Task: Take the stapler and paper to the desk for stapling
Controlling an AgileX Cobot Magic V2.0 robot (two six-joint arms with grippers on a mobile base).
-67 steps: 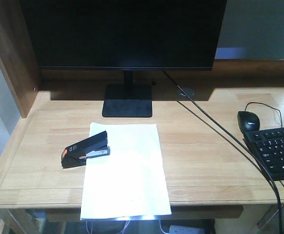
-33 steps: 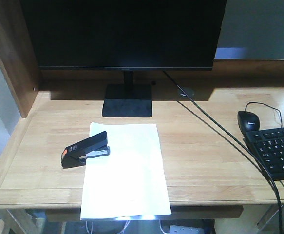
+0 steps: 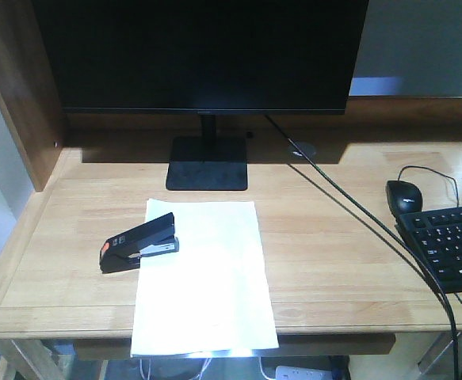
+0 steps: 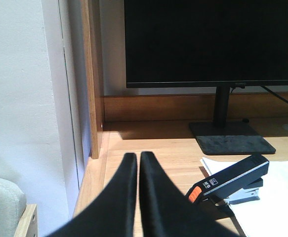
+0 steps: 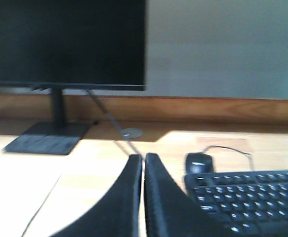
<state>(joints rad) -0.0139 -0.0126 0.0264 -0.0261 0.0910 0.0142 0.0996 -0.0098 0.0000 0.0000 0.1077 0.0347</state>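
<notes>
Stapler (image 3: 139, 243) lies on the desk (image 3: 349, 261), its front jaw over the left edge of the white paper (image 3: 203, 277) near the sheet's far corner and its orange-red end pointing left, off the sheet; the paper's near edge hangs past the desk's front rim. Behind them stands a dark monitor (image 3: 201, 54), with a mouse (image 3: 405, 195) and keyboard (image 3: 448, 245) at the right. The left gripper (image 4: 137, 159) and right gripper (image 5: 143, 159) each have fingers pressed together, holding nothing.
</notes>
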